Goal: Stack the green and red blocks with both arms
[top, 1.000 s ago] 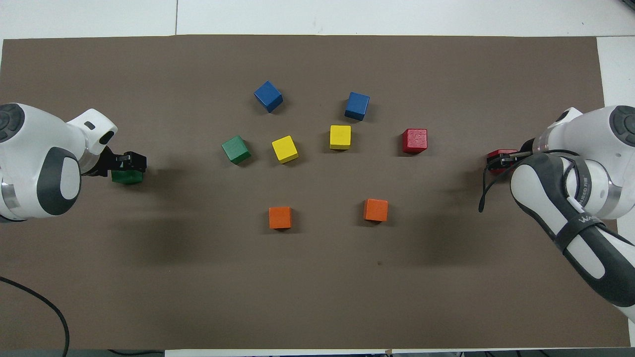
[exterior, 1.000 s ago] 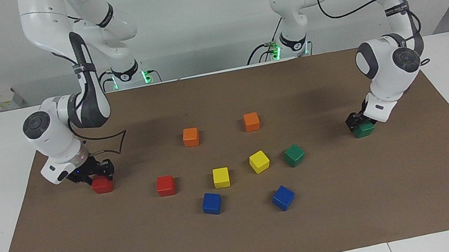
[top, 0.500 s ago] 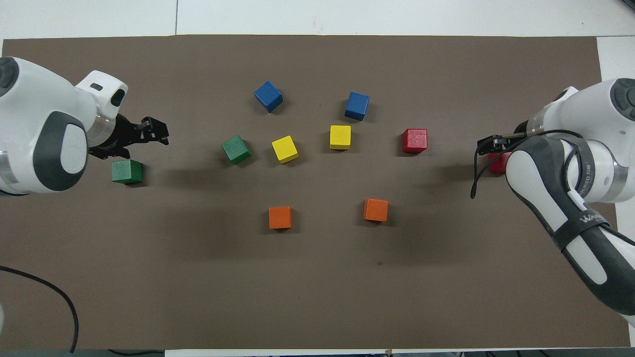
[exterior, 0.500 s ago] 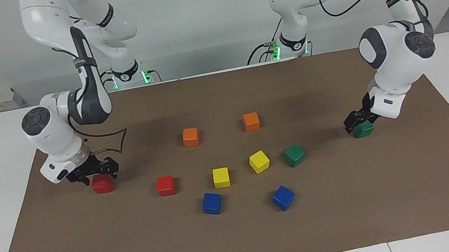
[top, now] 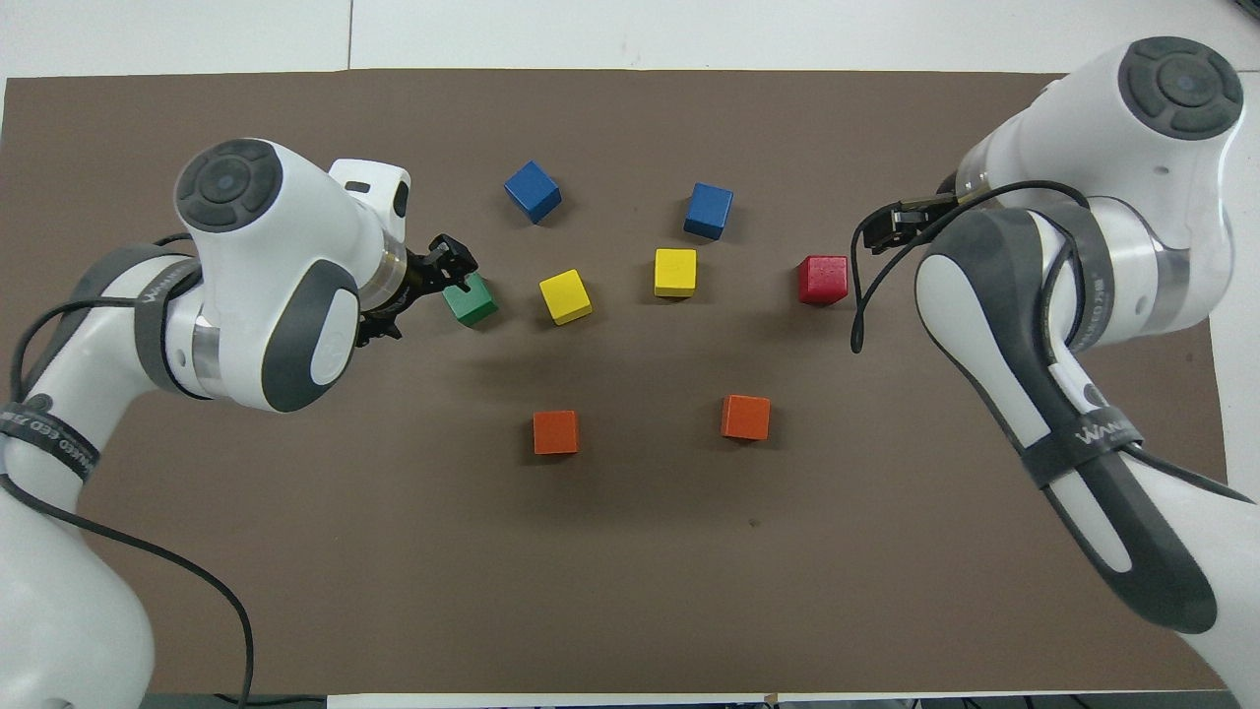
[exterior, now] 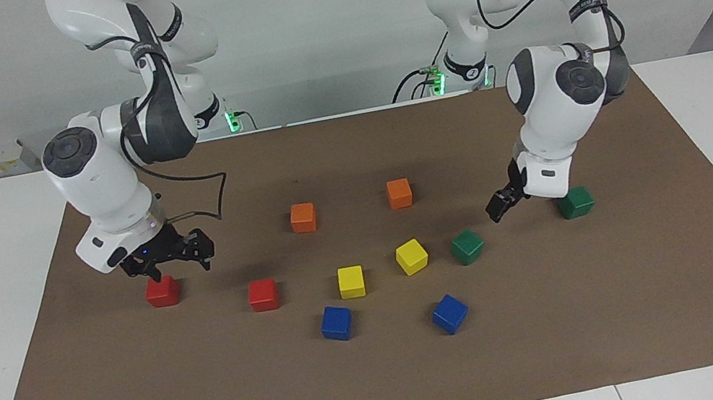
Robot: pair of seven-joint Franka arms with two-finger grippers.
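Two red blocks rest on the brown mat: one point(exterior: 162, 291) at the right arm's end, the other point(exterior: 263, 294) point(top: 823, 280) nearer the middle. Two green blocks rest there too: one point(exterior: 575, 202) at the left arm's end, the other point(exterior: 467, 246) point(top: 470, 298) nearer the middle. My right gripper point(exterior: 173, 261) point(top: 879, 228) hangs open and empty over the mat between the two red blocks. My left gripper point(exterior: 498, 206) point(top: 451, 268) hangs open and empty between the two green blocks. In the overhead view the arms hide the outer red and outer green blocks.
Two orange cubes point(exterior: 303, 217) point(exterior: 399, 193) lie nearer to the robots. Two yellow cubes point(exterior: 351, 281) point(exterior: 411, 256) sit between the inner red and green blocks. Two blue cubes point(exterior: 336, 322) point(exterior: 450, 313) lie farther out. The mat point(exterior: 389, 385) covers most of the white table.
Both grippers let go of the outer blocks, rose and swung toward the table's middle. The outer red and green blocks stay where they were set down.
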